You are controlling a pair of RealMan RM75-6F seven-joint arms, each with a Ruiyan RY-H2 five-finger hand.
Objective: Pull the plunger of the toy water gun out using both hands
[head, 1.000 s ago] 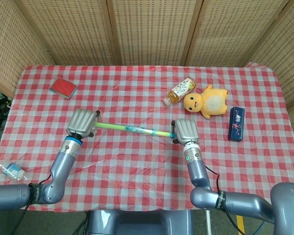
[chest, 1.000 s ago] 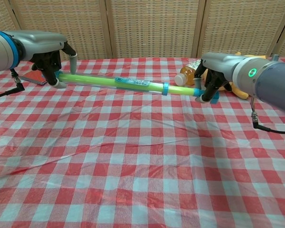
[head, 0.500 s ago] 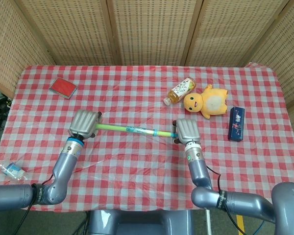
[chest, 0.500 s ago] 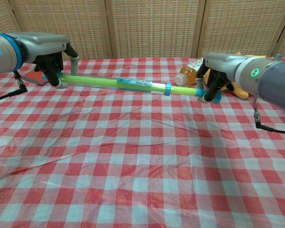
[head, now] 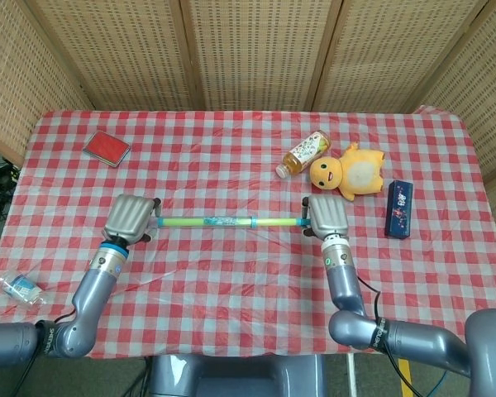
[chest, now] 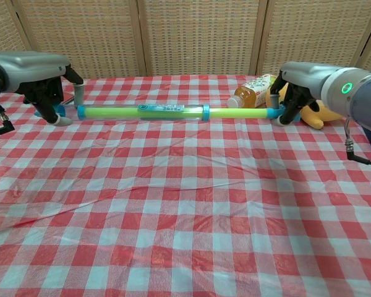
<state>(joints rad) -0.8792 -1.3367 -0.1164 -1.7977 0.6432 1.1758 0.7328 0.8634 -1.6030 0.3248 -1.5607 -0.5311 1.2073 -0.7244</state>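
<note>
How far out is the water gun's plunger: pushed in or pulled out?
Partly pulled out. A bare green rod shows between the barrel's blue collar and the right hand; the left hand holds the other end.

water gun (head: pixel 207 221) 1 | bottles (head: pixel 303 154) 2 | plush (head: pixel 350 173) 1 | boxes (head: pixel 398 208) 2

Water gun ends: both ends of the toy water gun (head: pixel 219 221) are covered by the left robot hand (head: pixel 128 217) and right robot hand (head: pixel 326 217).
Plush toy (chest: pixel 312 111): largely hidden in chest view.
Bottle label (head: pixel 307 149): print too small to be read.
</note>
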